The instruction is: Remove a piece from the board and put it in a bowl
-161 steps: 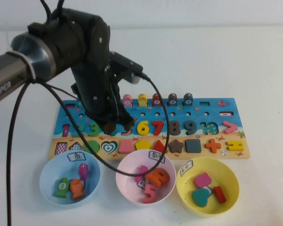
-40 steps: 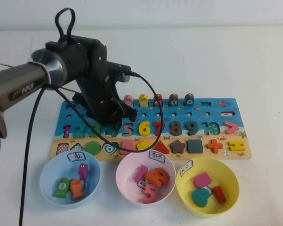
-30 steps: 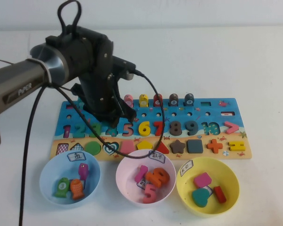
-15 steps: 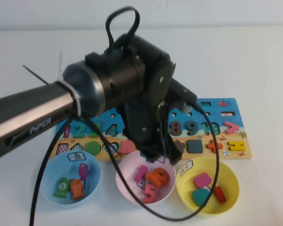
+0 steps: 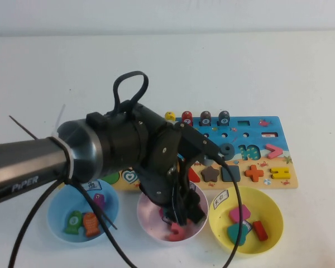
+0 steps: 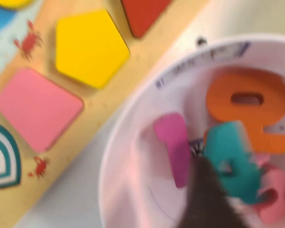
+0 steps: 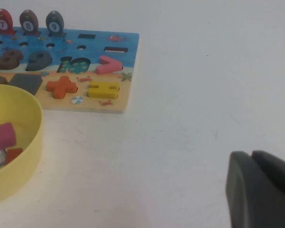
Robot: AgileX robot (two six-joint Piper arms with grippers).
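Note:
My left gripper [image 5: 181, 215] hangs low over the pale pink bowl [image 5: 147, 216], and the arm hides most of the bowl. In the left wrist view the teal-green "4" [image 6: 232, 161] lies inside the pink bowl [image 6: 133, 123], on the other pieces. It sits between the spread fingers of my left gripper [image 6: 247, 190], clear of the far one. The blue board [image 5: 257, 151] lies behind the bowls and also shows in the left wrist view [image 6: 61, 137]. My right gripper [image 7: 252, 159] is shut and empty over bare table, right of the board [image 7: 109, 47].
A light blue bowl [image 5: 64, 215] stands left of the pink bowl and a yellow bowl [image 5: 268, 215] stands to its right, each holding pieces. The pink bowl also holds an orange number [image 6: 247, 104], a magenta "1" [image 6: 173, 142] and a pink "5" [image 6: 275, 194].
My left arm carried the "4" from the board's number row toward me, then dropped low over the pink bowl. The "4" now lies in the bowl, between my spread fingers.

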